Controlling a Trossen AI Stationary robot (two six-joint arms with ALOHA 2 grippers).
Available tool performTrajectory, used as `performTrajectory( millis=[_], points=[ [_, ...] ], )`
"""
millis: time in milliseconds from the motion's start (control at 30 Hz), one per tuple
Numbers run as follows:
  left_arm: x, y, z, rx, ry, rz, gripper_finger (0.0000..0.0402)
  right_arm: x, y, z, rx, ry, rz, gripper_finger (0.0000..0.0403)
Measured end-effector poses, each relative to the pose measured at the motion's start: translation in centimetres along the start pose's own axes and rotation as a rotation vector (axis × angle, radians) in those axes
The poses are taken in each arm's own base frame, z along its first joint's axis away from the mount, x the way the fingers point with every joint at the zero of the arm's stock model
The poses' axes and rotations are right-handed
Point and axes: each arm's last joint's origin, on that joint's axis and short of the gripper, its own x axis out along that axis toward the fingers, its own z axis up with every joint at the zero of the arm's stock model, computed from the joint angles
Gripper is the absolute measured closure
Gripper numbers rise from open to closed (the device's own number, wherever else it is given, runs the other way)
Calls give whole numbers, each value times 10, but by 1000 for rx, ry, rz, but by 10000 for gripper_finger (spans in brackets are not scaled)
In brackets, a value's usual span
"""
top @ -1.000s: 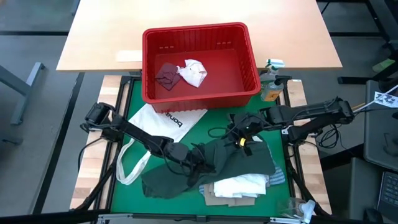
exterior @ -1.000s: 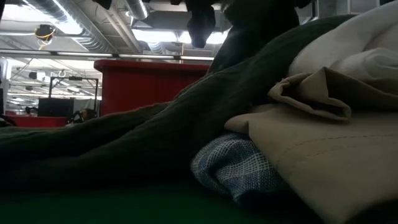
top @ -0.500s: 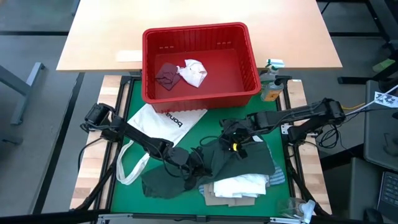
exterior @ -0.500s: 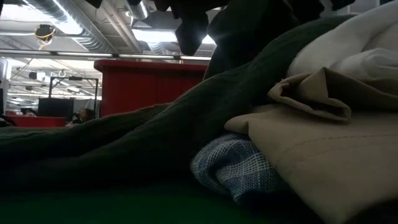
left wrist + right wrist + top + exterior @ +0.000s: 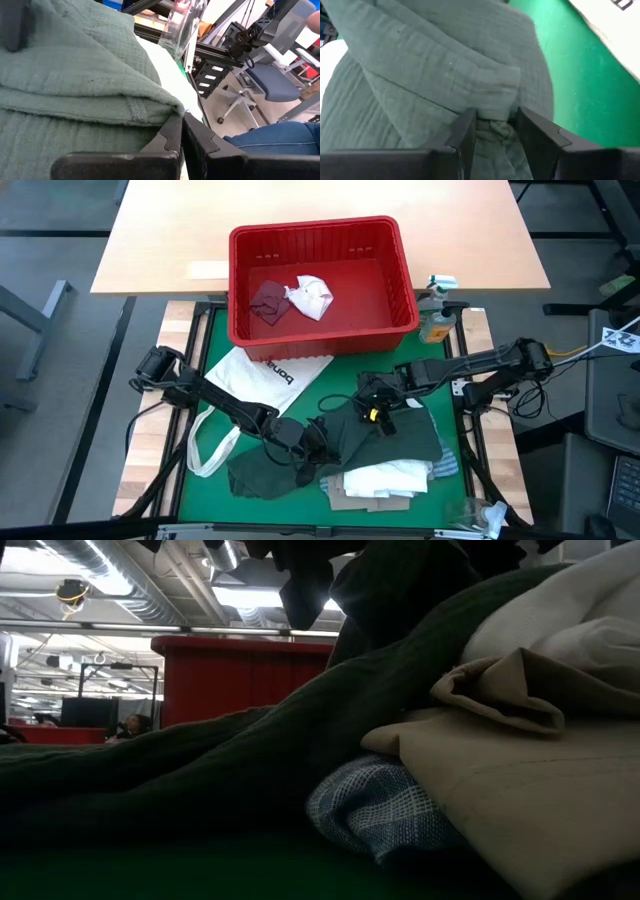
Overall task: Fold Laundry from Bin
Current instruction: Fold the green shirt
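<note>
The dark green-grey top [image 5: 345, 445] lies crumpled on the green mat, partly over a pile of white shirt [image 5: 385, 478], tan shirt [image 5: 520, 790] and blue-striped cloth [image 5: 380, 815] at the near edge. Both grippers are at it: my left gripper [image 5: 312, 448] shut on its left part, my right gripper [image 5: 372, 413] part open at its far part. The red bin [image 5: 322, 330] stands beyond, with a maroon piece [image 5: 268, 300] and a white piece [image 5: 310, 295] on its floor. My left gripper pinches the top's hemmed edge at a corner of a fold [image 5: 172, 107] between its fingertips, coming nearly level from the table's left. The cloth spreads away slack over the pile. My right gripper is part open over a bunched fold of the top [image 5: 495, 127], several layers thick. The fingers slant down from the table's right. The cloth rises in a raised ridge at the fingers and its rest lies on the mat and the pile.
A white tote bag [image 5: 262, 375] with long straps lies on the mat left of the top. A bottle [image 5: 434, 320] stands right of the bin. A clear plastic thing [image 5: 480, 515] sits at the near right corner. A person's leg [image 5: 270, 142] shows beyond the table.
My right gripper has come down over the bunched fold of the top, tipping further downward. The ridge of cloth under it has stayed nearly as it was; the pile of shirts has stayed put.
</note>
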Motion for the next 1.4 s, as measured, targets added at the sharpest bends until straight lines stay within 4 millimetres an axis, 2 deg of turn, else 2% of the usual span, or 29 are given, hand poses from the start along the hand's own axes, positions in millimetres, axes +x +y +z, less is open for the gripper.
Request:
performTrajectory(
  millis=[167,233,333,433,500,633,767,900,1100,1233,1400],
  points=[
    [0,0,0,0,1,-1,401,6,0,0,1,13,38,258],
    [0,0,0,0,2,-1,401,6,0,1,0,10,35,271],
    [0,0,0,0,1,0,401,4,0,2,-3,-10,30,312],
    [0,0,0,1,0,-1,401,-2,1,3,-15,-36,13,372],
    [0,0,0,0,-2,-1,401,-5,1,3,-19,-45,4,393],
    [0,1,2,-1,-22,6,398,-20,3,1,-23,-74,-2,381],
    [0,1,4,-4,-41,20,376,-42,7,-5,-23,-96,-1,396],
    [0,2,8,-36,-93,47,342,-69,12,-15,10,-132,7,393],
    [-1,4,15,-44,-154,39,282,-102,33,-34,5,-146,64,398],
    [-8,7,25,-46,-160,26,262,-113,52,-42,28,-135,121,399],
    [-27,10,35,-46,-77,47,268,-113,77,-46,37,-101,180,398]
  ],
)
